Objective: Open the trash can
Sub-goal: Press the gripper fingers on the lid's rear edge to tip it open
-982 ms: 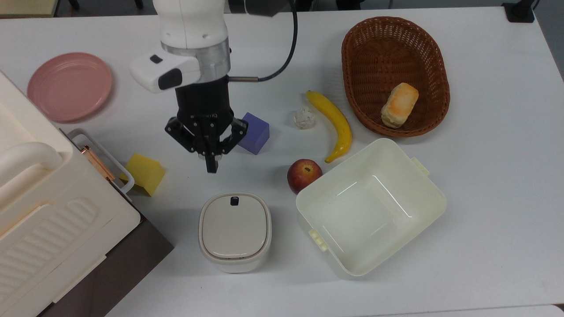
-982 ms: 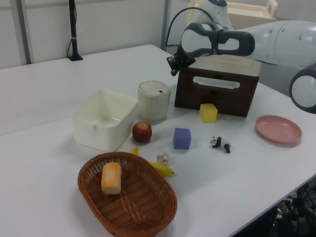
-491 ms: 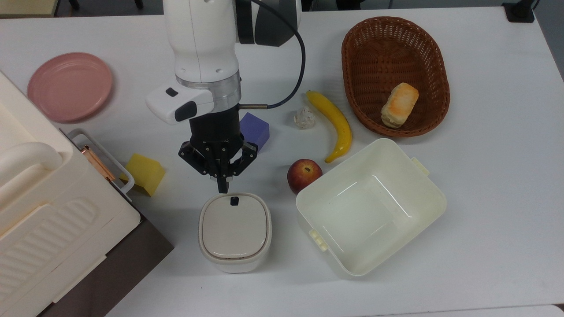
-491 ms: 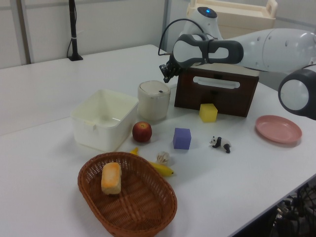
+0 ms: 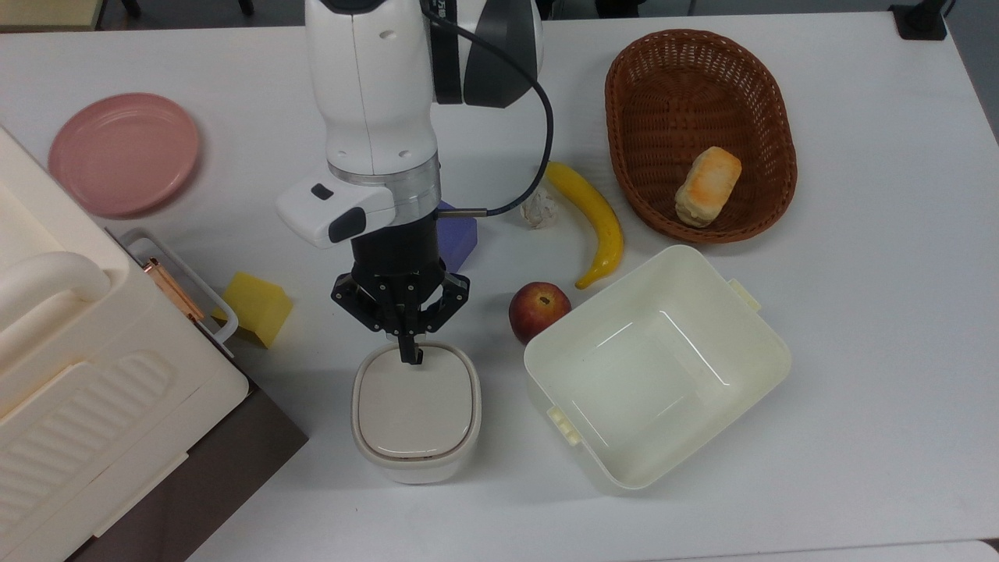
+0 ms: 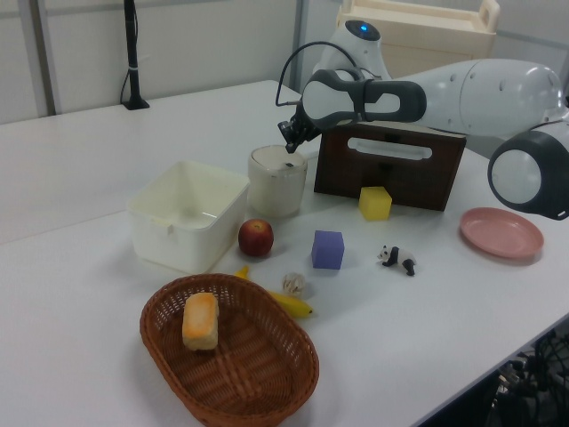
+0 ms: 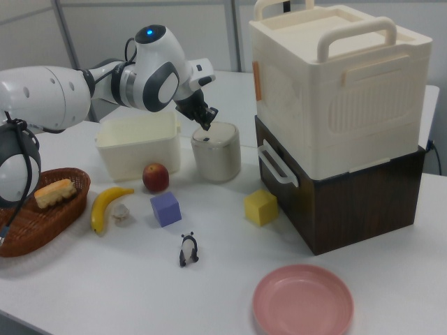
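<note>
On a white table (image 5: 858, 351), a cream ribbed appliance (image 7: 335, 84) sits atop a dark wooden box (image 7: 349, 202). The Franka arm (image 5: 375, 94) reaches down, its gripper (image 5: 409, 355), fingers pressed together, over the lid's black button on the trash can (image 5: 416, 414). The can stands between the cream tub (image 5: 655, 367) and a yellow block (image 5: 256, 307), near an apple (image 5: 538, 311).
</note>
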`<state>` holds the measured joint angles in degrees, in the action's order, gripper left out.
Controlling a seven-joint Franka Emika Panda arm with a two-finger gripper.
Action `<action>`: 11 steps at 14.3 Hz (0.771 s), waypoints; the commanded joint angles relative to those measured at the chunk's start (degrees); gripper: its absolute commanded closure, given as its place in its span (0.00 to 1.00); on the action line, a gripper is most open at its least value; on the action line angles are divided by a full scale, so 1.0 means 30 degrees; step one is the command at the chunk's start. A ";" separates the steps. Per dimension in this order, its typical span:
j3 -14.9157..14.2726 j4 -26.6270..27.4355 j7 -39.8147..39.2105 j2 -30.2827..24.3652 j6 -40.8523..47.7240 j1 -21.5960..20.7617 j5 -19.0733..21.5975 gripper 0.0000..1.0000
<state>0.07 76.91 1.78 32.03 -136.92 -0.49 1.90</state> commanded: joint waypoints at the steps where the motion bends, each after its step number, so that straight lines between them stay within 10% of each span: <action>1: 0.0006 -0.0295 -0.0270 0.0428 -0.0385 -0.0130 -0.0134 1.00; 11: 0.0006 -0.0295 -0.0270 0.0925 -0.0414 -0.0130 -0.0749 1.00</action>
<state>0.08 76.85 1.62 33.67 -136.92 -0.62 0.50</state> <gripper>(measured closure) 0.991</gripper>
